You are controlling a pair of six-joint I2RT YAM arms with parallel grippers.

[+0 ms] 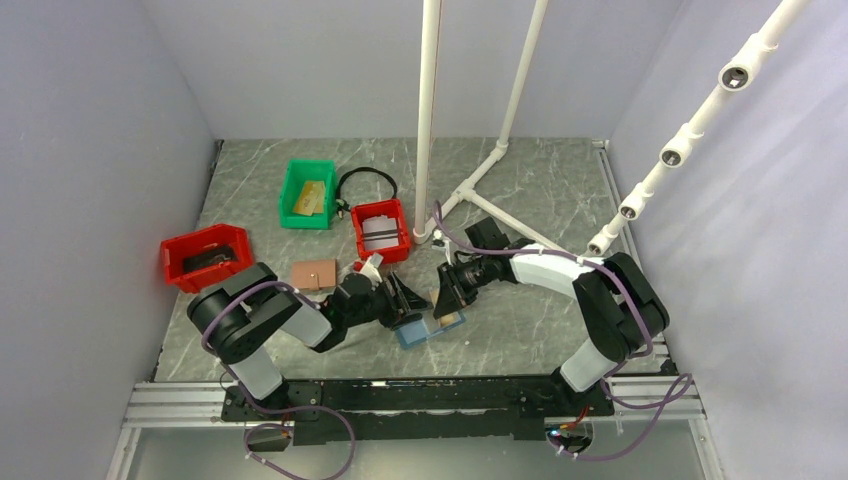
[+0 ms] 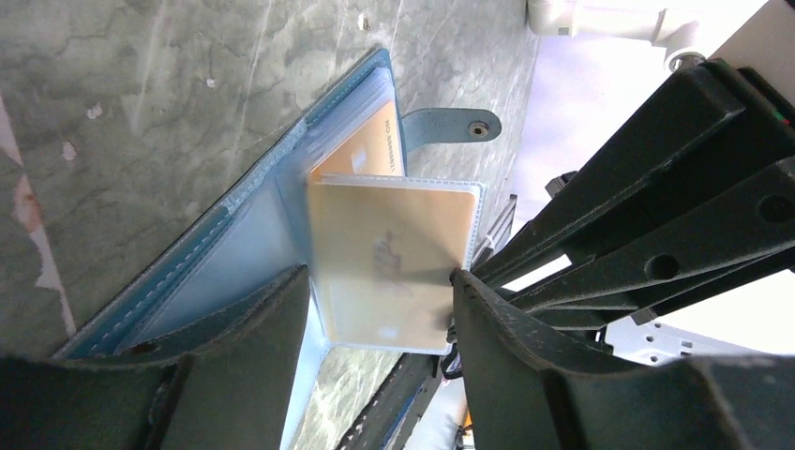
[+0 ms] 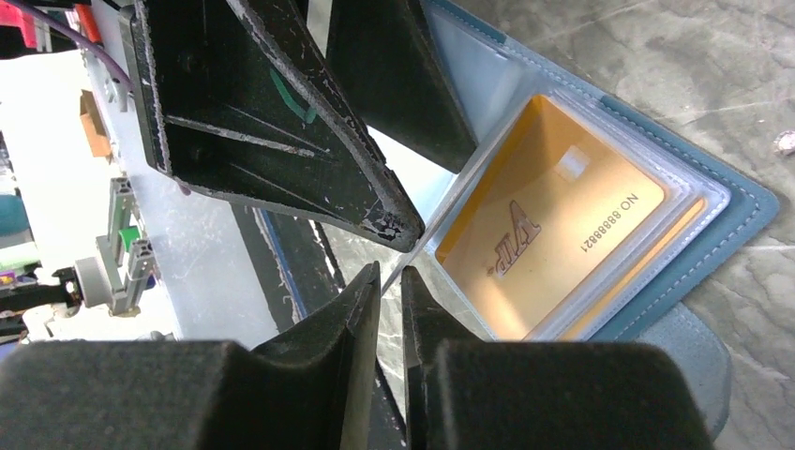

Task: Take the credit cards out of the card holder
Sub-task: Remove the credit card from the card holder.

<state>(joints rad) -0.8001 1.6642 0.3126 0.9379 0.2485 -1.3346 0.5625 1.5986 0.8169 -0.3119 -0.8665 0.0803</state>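
The card holder (image 1: 418,333) lies spread flat on the worktop (image 1: 540,190) at the near middle, blue cover down, with its snap tab (image 2: 452,127) sticking out from one long edge. The credit cards (image 3: 553,234) that can be seen are inside its clear pockets. One gold card marked VIP lies face up in the top pocket of the flat stack, with the gold edge of another showing just beneath it. One clear sleeve (image 2: 389,262) stands up from the holder's spine with a blurred gold card inside it. The left tool (image 2: 380,281) hangs over the holder with its fingers (image 2: 272,347) spread wide, one on each side of that raised sleeve, and they are not clamping it. The right tool (image 3: 389,281) comes in from the opposite side. Its fingers are pressed almost together, and the thin free edge of the raised sleeve runs into the narrow gap between them, so it seems to be pinching the sleeve upright. Just beyond the holder and a little to its left sits a small red bin (image 1: 381,230), with a green bin (image 1: 307,193) farther back. A brown wallet (image 1: 313,273) lies to the holder's left, and a wider red bin (image 1: 205,255) sits farther left still. White pipes (image 1: 428,120) rise behind the holder.
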